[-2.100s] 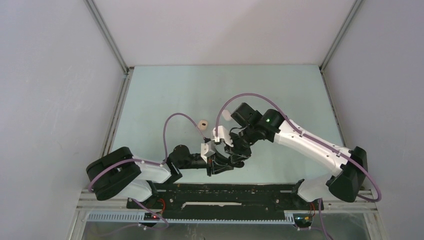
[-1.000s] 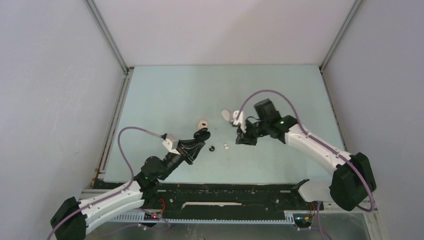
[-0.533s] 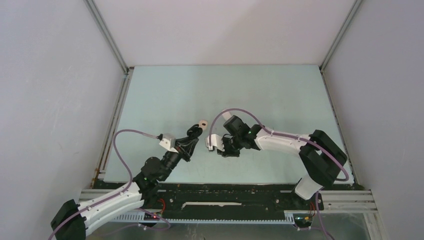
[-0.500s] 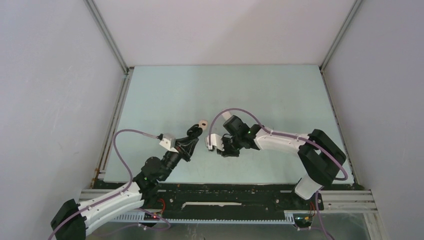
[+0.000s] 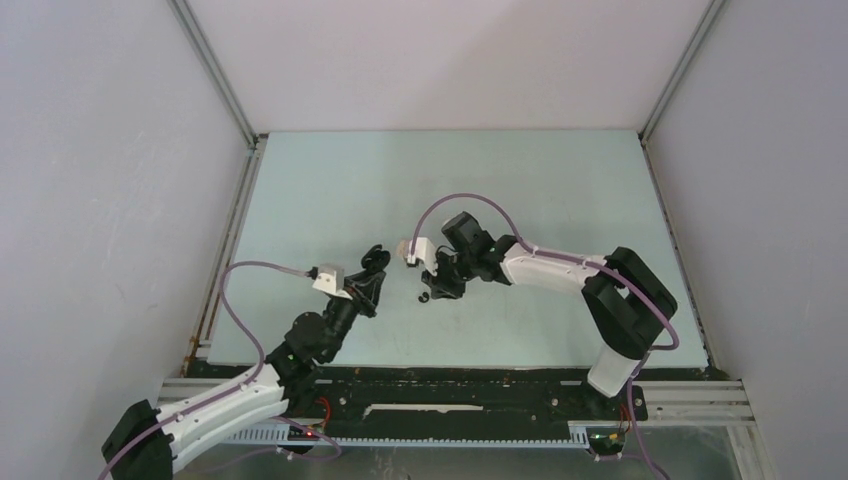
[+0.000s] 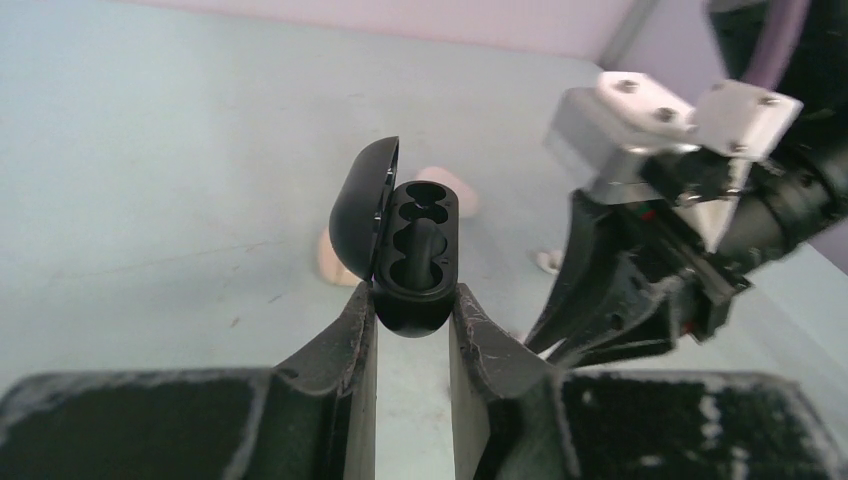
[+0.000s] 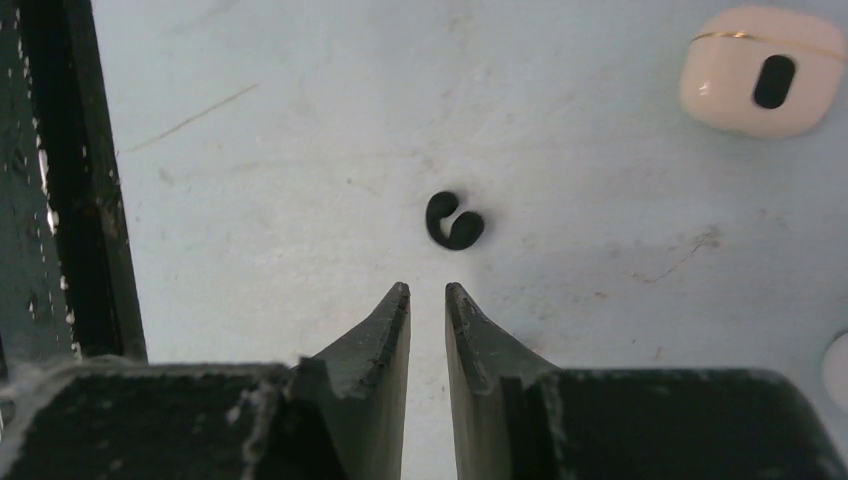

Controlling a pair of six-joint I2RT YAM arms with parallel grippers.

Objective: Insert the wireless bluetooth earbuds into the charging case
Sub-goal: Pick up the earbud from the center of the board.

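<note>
My left gripper (image 6: 414,300) is shut on an open black charging case (image 6: 418,262), lid (image 6: 360,215) swung up to the left, both sockets looking empty. It shows in the top view too (image 5: 372,263). A black earbud (image 7: 454,222) lies on the table just beyond my right gripper (image 7: 427,290), whose fingers stand a narrow gap apart with nothing between them. In the top view the earbud (image 5: 424,297) lies just below the right gripper (image 5: 434,283). A white earbud (image 6: 547,262) lies on the table beyond the case.
A closed beige case (image 7: 762,68) lies past the black earbud, to the right. Beige pieces (image 6: 445,186) lie behind the held case. The right arm's fingers (image 6: 600,300) stand close on the right of the left gripper. A white rounded thing (image 7: 838,362) sits at the frame edge.
The right gripper has come down lower, leaving the black earbud showing on the table below it. The left gripper with the black case has moved well to the left.
</note>
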